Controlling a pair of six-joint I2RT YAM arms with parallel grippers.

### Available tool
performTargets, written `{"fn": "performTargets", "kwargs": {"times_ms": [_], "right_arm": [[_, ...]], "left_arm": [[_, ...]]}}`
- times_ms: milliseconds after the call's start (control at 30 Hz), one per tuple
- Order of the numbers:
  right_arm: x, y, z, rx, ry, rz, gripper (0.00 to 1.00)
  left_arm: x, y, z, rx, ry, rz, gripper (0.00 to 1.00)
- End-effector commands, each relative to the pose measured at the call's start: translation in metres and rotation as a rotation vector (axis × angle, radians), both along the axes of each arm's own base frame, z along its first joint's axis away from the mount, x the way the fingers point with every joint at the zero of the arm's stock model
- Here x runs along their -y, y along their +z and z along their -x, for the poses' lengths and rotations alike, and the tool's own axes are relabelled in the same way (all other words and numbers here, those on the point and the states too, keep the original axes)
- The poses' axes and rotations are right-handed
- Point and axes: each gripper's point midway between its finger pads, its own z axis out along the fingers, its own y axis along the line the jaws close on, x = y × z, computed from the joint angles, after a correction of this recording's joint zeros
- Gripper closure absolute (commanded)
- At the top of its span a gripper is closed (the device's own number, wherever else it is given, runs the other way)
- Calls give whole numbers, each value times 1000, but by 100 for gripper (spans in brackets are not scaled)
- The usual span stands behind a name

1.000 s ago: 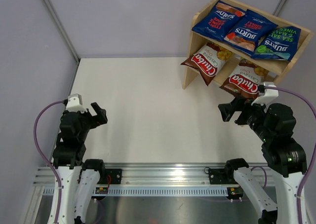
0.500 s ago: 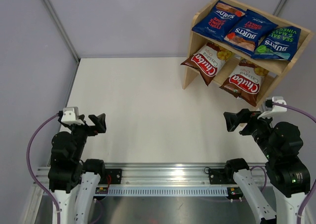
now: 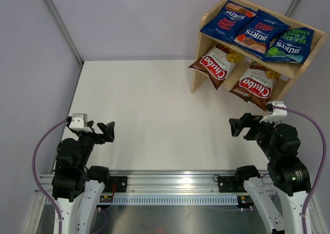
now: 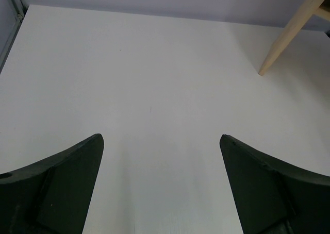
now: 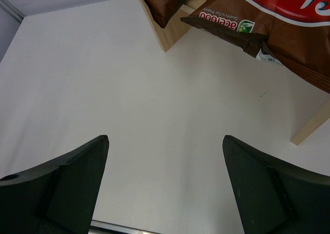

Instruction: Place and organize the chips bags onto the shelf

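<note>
Both arms are sitting farther back than a second ago, left end effector [image 3: 106,131] and right end effector [image 3: 241,126] spread wide over the worktop [image 3: 149,97]. Beyond, two Chuba bags [image 3: 216,64] are resting on the lower tier of the shelf [image 3: 198,78], three Burts bags [image 3: 256,32] above.

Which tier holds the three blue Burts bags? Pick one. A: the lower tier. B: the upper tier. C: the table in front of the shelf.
B: the three blue Burts bags lie side by side on the upper tier of the shelf, above the two brown Chuba bags.
</note>
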Motion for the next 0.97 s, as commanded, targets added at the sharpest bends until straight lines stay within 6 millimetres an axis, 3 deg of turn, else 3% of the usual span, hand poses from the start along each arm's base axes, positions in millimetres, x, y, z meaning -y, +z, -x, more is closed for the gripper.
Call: {"fn": "performTargets", "kwargs": {"times_ms": [0,933], "right_arm": [[0,20,-5,85,-6,-18,0],[6,26,1,104,-27,7,0]], "left_arm": [[1,14,-1,67,-6,0,1],[-2,15,-1,77,11,4,1]]}}
